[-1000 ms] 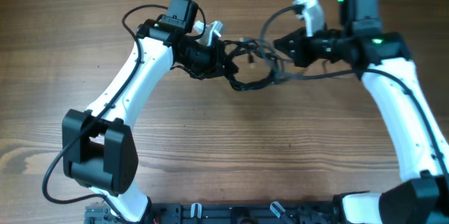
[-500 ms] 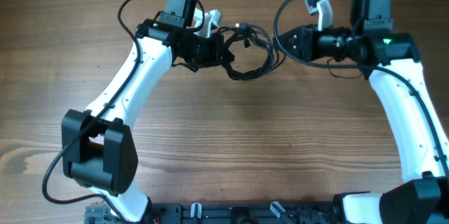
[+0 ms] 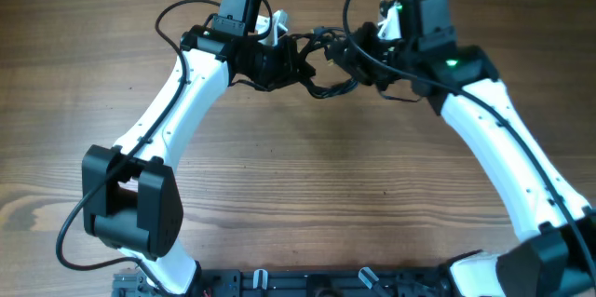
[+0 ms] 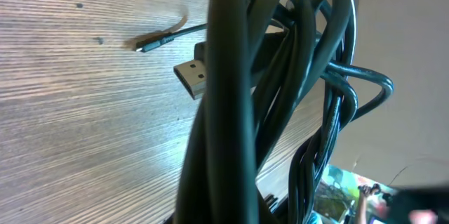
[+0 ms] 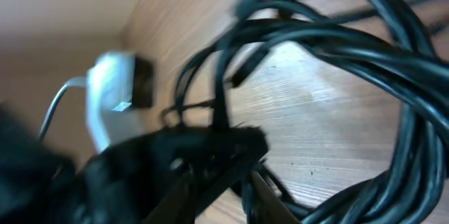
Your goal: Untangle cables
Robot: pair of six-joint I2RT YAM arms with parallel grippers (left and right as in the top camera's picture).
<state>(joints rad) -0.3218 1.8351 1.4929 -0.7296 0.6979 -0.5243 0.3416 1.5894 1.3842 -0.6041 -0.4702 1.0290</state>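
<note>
Two grippers at one tangle, far centre of the table [image 3: 307,195]. At the left gripper [image 3: 296,59]: pressed together, pinching the left side of the cables [image 3: 328,85], with the bundle held between both arms.

From the left wrist view, strands of the cables right up against the lens, dark and thick-looking. Running top to bottom there, crossed and looped over one another toward the right. Just left of them, a flat plug [image 4: 191,76] with a metal tip. Farther left, a small thin plug [image 4: 151,43] on a fine cord, wood grain behind it.

At the right gripper [image 3: 361,55]: nosed into the right side of the same bundle. Impossible to tell whether spread or closed, with the overhead view too small and the wrist view blurred. In that wrist view, several loops of the cables arching over the wood, a dark smear low in the frame, and a white block [image 5: 116,90] out of focus at left.

Between the two grippers, one loop of cord drooping toward the near side.

Outward from the left gripper, the white left arm [image 3: 177,101], sloping near and left to a black joint housing [image 3: 130,195]. Outward from the right gripper, the white right arm [image 3: 503,148] with a green light [image 3: 453,62] near the wrist, curving near and right to the table edge.
</note>
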